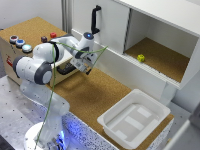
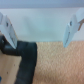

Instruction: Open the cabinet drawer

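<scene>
gripper (image 2: 42, 30) spread wide, drawer handle (image 2: 26, 57) just below.

One arm (image 1: 37, 67), one gripper (image 1: 86, 64) with two fingers (image 2: 9, 31). One cabinet (image 1: 150, 35), one black door handle (image 1: 95, 19), one yellow cube (image 1: 141, 58) inside. One white tub (image 1: 134, 119). Three buttons on the box (image 1: 22, 42), and one black drawer handle (image 1: 66, 69).

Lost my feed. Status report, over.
Gripper open, empty. Drawer handle just below the fingers, not gripped. Nothing in the way.
</scene>
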`<state>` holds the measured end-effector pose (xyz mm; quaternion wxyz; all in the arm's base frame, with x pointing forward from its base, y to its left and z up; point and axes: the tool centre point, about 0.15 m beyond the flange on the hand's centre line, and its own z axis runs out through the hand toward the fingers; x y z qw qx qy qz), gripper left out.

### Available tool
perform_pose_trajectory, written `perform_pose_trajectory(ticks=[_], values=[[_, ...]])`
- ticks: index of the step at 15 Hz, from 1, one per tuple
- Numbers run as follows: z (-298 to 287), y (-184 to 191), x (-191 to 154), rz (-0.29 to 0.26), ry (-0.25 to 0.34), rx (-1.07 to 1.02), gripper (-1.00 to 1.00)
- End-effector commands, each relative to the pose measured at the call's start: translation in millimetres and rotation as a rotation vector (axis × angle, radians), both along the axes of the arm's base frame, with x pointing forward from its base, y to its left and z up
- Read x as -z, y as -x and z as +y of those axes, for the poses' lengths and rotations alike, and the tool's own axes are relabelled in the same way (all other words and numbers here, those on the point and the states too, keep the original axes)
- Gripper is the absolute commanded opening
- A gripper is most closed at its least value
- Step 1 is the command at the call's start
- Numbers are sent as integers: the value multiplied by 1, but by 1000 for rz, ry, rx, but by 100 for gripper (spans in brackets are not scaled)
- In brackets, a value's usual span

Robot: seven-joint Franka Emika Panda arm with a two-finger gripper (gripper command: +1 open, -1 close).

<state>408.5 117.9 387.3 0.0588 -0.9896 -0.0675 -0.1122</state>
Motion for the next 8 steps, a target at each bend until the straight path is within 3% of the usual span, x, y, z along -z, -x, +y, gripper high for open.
perform_pose_trajectory(ticks=[1, 8], values=[[29, 12, -72, -81, 179, -37, 100], [108, 34, -84, -52, 181, -237, 100]])
